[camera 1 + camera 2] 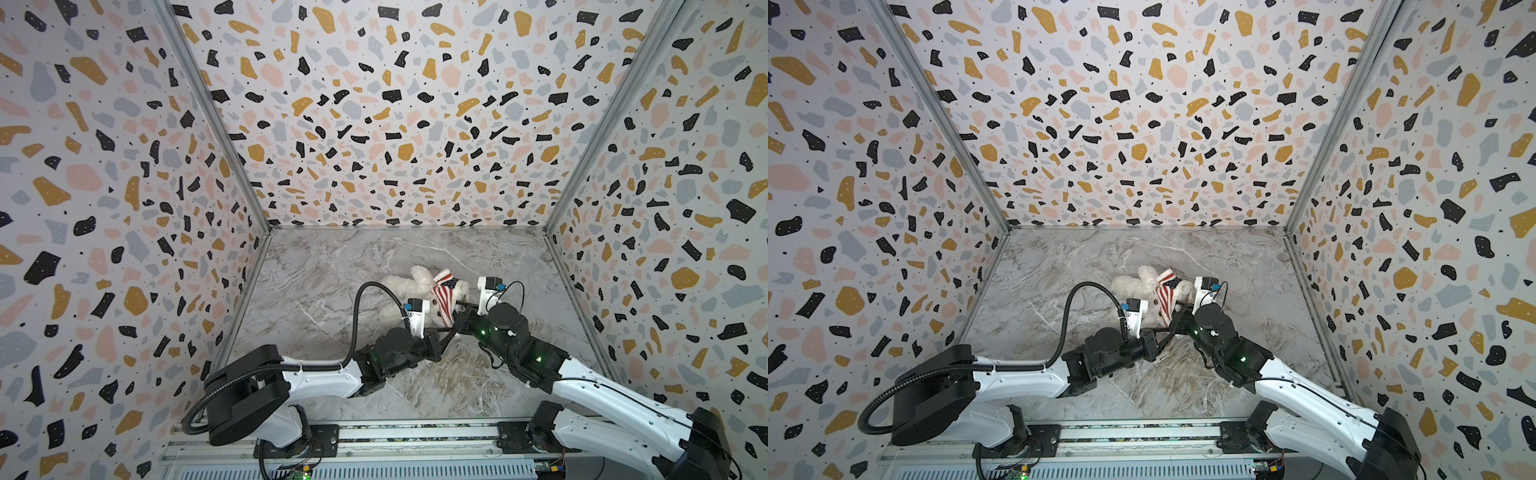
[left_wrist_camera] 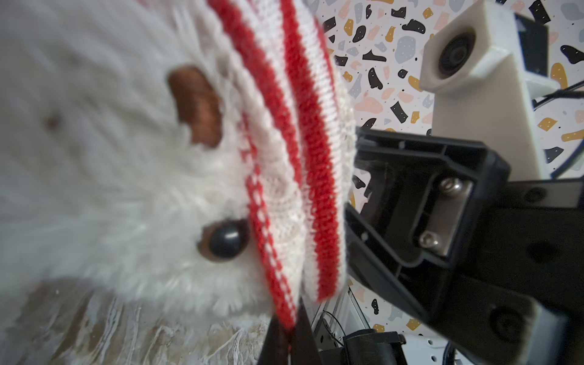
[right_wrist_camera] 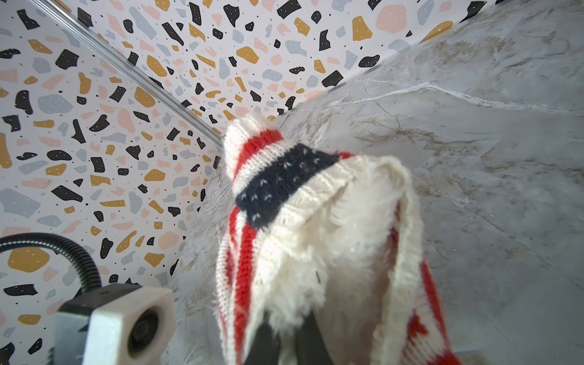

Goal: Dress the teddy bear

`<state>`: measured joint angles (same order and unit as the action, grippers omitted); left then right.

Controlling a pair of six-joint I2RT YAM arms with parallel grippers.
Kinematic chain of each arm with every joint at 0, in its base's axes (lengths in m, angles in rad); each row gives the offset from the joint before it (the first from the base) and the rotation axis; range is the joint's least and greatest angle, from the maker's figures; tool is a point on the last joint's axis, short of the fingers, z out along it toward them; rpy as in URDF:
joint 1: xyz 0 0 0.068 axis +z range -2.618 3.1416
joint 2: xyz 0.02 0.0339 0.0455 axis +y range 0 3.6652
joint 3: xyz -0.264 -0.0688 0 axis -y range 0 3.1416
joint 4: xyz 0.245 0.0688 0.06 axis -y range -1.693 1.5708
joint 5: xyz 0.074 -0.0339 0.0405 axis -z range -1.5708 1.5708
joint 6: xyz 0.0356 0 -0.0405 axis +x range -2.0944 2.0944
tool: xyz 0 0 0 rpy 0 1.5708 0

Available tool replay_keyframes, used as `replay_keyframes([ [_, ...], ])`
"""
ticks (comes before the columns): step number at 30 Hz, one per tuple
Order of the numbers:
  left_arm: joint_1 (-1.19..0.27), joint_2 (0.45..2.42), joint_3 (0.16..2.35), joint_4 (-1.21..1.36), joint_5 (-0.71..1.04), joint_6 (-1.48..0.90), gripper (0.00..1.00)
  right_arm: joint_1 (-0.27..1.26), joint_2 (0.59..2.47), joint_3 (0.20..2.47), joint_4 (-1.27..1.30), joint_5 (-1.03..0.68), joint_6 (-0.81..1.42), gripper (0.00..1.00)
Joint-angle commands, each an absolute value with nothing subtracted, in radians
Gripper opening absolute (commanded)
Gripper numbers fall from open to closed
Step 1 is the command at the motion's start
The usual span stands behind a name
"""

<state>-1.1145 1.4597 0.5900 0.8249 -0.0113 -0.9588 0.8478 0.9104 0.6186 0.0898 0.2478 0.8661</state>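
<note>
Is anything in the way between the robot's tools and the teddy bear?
Only the striped sweater. The left tool is shut on its knit edge, which sits against the teddy bear's head; the right tool is shut on the bear's white fur. Nothing else visible stands between.

Grey marble tabletop, terrazzo-patterned walls on three sides, metal corner strips

surf: grey marble table | on it: white teddy bear, lying down | pos: just past left gripper, left of right gripper
</note>
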Motion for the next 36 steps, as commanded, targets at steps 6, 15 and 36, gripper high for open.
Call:
replay_keyframes([
  [6,-1.143,1.533,0.592,0.902,-0.023,-0.988,0.0,0.856,0.862,0.608,0.173,0.275,0.915,0.0],
  [15,-1.137,1.548,0.507,0.848,-0.132,-0.957,0.0,0.854,0.826,0.616,0.143,0.259,0.938,0.0],
  [36,-0.985,1.152,0.347,0.652,-0.297,-0.831,0.0,0.785,0.979,0.841,-0.06,-0.095,0.517,0.0],
])
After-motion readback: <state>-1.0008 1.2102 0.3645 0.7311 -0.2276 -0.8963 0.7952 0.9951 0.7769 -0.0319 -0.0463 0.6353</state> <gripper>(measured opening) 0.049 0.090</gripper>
